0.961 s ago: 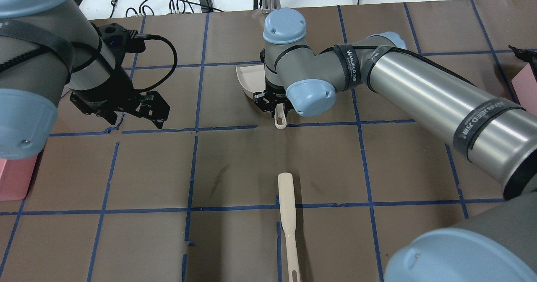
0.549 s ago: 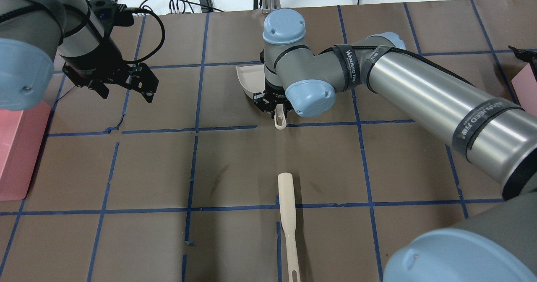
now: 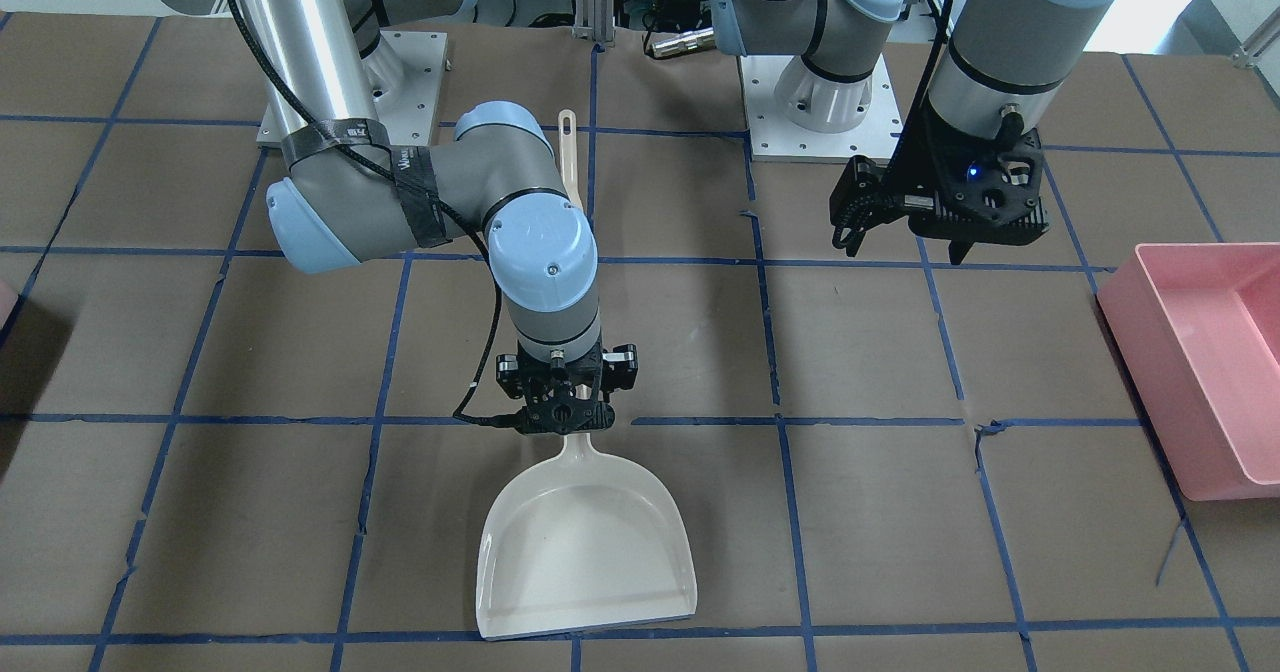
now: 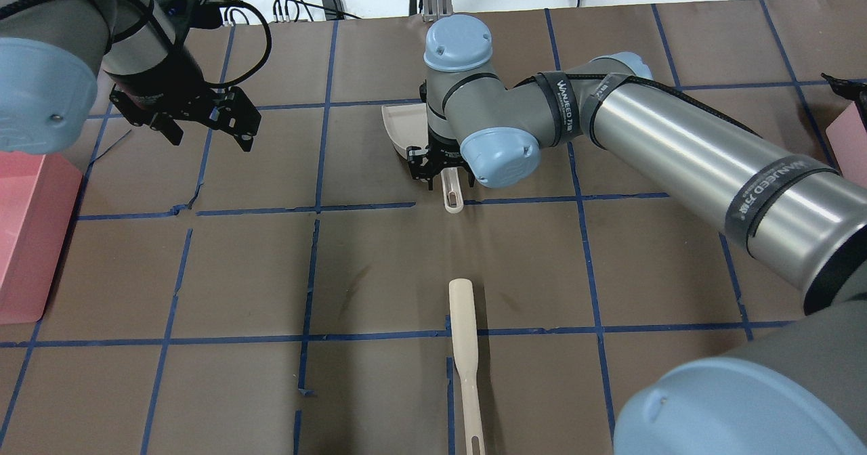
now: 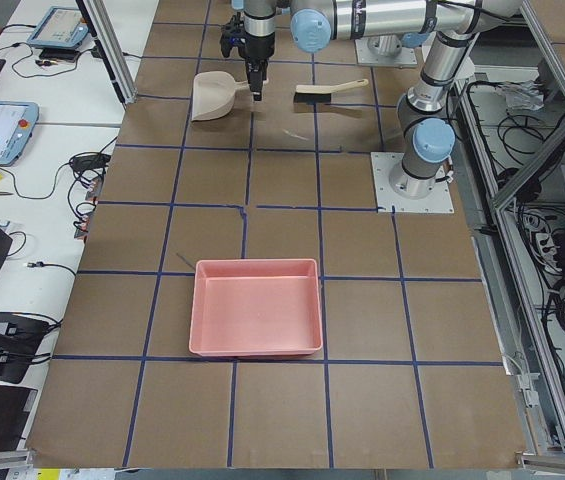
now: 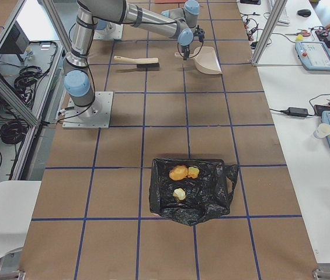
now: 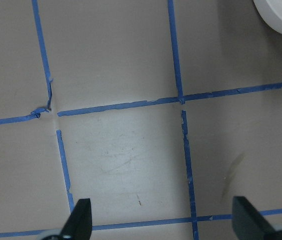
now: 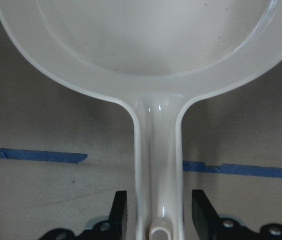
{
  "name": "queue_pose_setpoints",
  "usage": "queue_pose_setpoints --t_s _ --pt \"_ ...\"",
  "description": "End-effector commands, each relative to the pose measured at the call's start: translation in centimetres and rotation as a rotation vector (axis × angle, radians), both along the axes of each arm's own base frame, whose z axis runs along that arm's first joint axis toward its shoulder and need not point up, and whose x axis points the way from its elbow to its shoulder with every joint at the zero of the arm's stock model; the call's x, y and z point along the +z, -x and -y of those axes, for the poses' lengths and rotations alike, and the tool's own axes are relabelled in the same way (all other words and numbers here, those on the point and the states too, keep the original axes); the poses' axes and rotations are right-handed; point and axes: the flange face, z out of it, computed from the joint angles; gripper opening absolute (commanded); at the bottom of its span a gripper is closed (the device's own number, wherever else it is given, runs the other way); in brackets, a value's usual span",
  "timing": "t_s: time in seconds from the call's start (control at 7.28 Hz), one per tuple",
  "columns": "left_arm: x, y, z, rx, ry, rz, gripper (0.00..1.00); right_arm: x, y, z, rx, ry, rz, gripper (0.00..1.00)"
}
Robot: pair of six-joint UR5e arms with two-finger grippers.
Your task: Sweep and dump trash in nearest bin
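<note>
The trash, three golden-brown pieces [image 6: 179,172], lies on a black bag [image 6: 191,192] seen only in the exterior right view. A pink sliver of the bin [image 4: 852,137] shows at the overhead view's right edge. My right gripper [image 4: 443,176] [image 3: 565,414] stands over the handle of a cream dustpan [image 3: 585,542] [image 8: 145,45]. Its fingers [image 8: 119,210] sit either side of the handle with gaps, so it is open. My left gripper [image 4: 208,135] [image 7: 163,222] is wide open and empty above bare table at the far left.
A cream brush [image 4: 464,347] [image 3: 568,152] lies near the robot's base. A large pink tub [image 3: 1190,432] [image 5: 257,350] sits at the table's left end. Blue tape lines grid the brown table [image 4: 257,272].
My left arm has moved a little forward at the far left. My right gripper's jaws have spread off the dustpan handle, which now lies flat on the table.
</note>
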Motion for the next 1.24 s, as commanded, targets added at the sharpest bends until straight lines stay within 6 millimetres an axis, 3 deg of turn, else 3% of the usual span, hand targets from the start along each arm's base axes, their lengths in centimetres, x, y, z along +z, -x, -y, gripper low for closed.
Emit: queue_pose_setpoints --t_s 0.0,0.14,0.27,0.55,0.69,0.82,1.1 --pt "2.0 0.1 1.0 -0.006 0.035 0.0 1.0 4.2 2.4 1.5 -0.034 0.038 0.01 1.0" --pt "2.3 0.1 1.1 -0.006 0.038 0.0 1.0 10.4 5.7 2.1 -0.063 0.009 0.003 1.0" --pt "2.3 0.2 1.1 -0.008 0.035 0.0 1.0 16.2 10.4 1.6 -0.042 -0.017 -0.002 1.0" --pt "2.3 2.3 0.5 -0.049 0.035 0.001 1.0 23.1 20.0 -0.8 -0.071 -0.026 -0.004 1.0" --pt "2.4 3.8 0.1 -0.076 0.038 -0.001 1.0 25.4 22.4 -2.4 -0.07 -0.019 -0.003 1.0" --pt "2.4 4.6 -0.2 -0.092 0.038 -0.003 1.0 26.6 22.6 -3.2 -0.086 0.004 -0.008 1.0" --pt "2.5 4.7 -0.2 -0.094 0.041 -0.003 1.0 26.2 22.5 -3.3 -0.082 0.008 -0.008 1.0"
